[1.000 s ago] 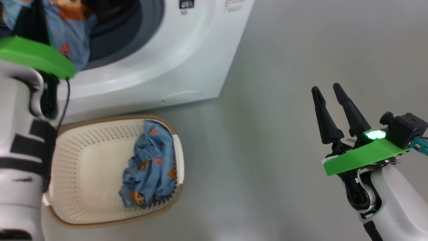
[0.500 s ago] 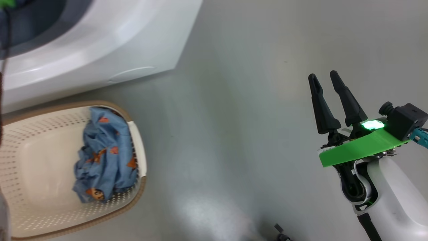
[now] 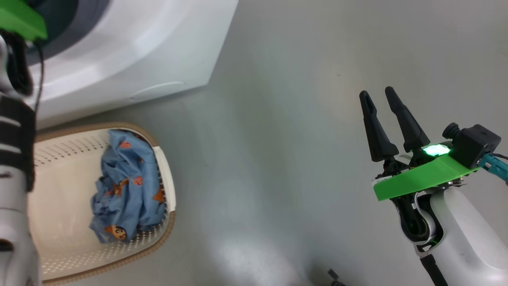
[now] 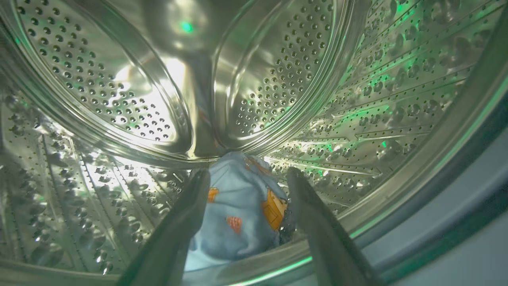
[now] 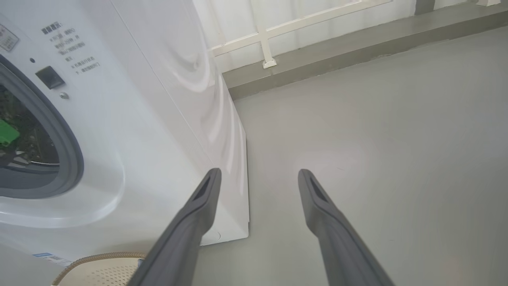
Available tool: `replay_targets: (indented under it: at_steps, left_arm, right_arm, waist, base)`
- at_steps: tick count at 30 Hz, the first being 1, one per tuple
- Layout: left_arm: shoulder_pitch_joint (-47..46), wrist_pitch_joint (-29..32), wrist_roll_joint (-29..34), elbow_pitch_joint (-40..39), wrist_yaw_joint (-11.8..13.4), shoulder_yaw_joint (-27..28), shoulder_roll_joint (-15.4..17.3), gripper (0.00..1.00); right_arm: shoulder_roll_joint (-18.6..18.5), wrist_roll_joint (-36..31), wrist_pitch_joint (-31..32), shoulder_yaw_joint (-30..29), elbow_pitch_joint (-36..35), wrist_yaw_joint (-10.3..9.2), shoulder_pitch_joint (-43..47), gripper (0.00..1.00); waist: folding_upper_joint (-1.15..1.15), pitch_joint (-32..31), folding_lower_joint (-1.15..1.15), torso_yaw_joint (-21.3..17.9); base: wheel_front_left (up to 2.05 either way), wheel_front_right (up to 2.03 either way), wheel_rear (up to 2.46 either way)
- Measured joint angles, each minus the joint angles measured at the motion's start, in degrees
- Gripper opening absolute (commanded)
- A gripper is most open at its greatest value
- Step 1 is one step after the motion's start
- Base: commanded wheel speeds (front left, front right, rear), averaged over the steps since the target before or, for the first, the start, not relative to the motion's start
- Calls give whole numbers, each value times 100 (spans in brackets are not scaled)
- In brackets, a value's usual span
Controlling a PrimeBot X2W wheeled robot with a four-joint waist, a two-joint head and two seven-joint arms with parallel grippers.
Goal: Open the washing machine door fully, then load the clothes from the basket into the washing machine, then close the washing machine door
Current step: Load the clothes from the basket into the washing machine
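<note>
No wording could be read. The washing machine (image 5: 158, 119) front bore short lines of small grey print (image 5: 75, 47) at ten o'clock in the right wrist view, too blurred to read, and a blue-edged sticker (image 5: 49, 258) at seven o'clock, equally unreadable.

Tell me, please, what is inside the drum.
A light blue garment with orange prints lies near the drum's front lip, between the left gripper's parted fingers. Anything beneath it is hidden.
</note>
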Motion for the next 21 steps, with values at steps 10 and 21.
replay_targets:
  at_steps: [10,21]
  left_arm:
    - [966,0,178,-105,-204,105,-260,100]
    - [2054,1,253,-693,-337,204,-504,100]
  right_arm:
    - [-99,0,0,34,113,0,2,100]
    - [-197,0,0,37,230,0,121,100]
  waist:
    - [0,-584,0,239]
    - [0,-1348,0,613]
  base:
    - [0,0,0]
    - [0,0,0]
